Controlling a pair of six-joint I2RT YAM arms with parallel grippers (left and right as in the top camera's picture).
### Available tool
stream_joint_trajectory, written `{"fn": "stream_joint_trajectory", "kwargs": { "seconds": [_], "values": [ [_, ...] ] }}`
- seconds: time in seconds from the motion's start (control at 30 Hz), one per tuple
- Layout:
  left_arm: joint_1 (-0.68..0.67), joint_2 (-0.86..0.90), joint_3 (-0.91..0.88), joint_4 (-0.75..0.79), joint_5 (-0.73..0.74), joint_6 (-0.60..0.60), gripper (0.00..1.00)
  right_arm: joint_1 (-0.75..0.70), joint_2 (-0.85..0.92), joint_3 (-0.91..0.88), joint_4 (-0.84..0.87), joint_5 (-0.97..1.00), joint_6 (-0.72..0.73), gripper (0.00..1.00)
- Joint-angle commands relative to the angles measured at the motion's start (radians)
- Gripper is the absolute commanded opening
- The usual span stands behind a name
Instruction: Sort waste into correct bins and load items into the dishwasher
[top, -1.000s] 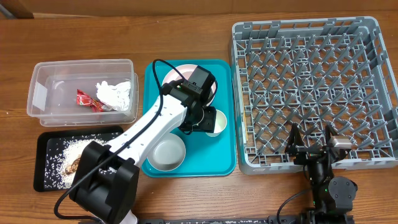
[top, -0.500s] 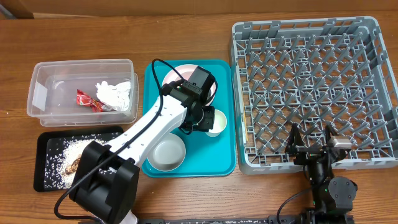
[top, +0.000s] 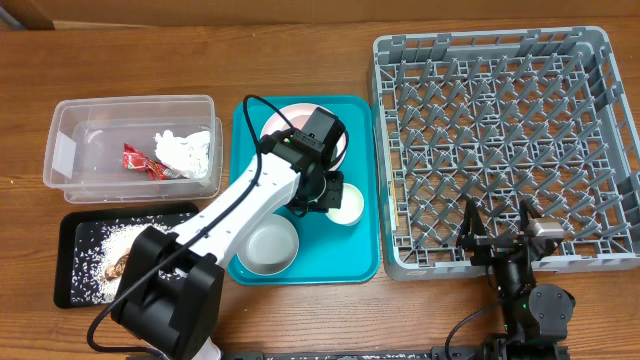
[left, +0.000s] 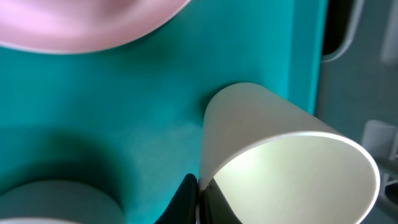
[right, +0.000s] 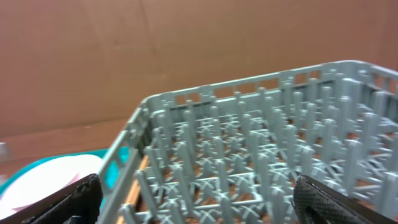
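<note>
One small white cup (top: 349, 206) stands upright on the teal tray (top: 365, 258) near the table's middle, its base down and its mouth facing up. The left hand (top: 335, 198), wrist bent downward, pinches the cup's left rim. The right hand (top: 496, 232) hangs spread open at the rack's near edge.
</note>
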Motion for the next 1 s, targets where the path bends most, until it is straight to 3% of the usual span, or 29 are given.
{"fn": "stream_joint_trajectory", "kwargs": {
  "seconds": [0.0,0.1,0.3,0.47,0.73,0.97],
  "values": [
    [0.063,-0.045,0.043,-0.033,0.079,0.036,0.04,0.005,-0.009,-0.010,0.018,-0.128,0.026,1.00],
    [0.135,-0.101,0.075,-0.048,0.249,0.117,0.04,0.005,-0.009,0.011,0.020,-0.211,0.038,1.00],
    [0.340,-0.208,0.102,-0.042,0.766,0.263,0.04,0.005,0.008,0.156,0.018,-0.311,0.243,1.00],
    [0.448,-0.212,0.102,-0.050,1.081,0.379,0.04,0.005,0.166,0.364,-0.074,-0.441,0.288,1.00],
    [0.462,-0.212,0.102,-0.013,1.191,0.398,0.04,0.005,0.748,0.886,-0.411,-0.897,0.259,1.00],
    [0.468,-0.212,0.102,0.030,1.249,0.398,0.04,0.004,1.067,1.018,-0.266,-1.270,0.273,1.00]
  ]
}}
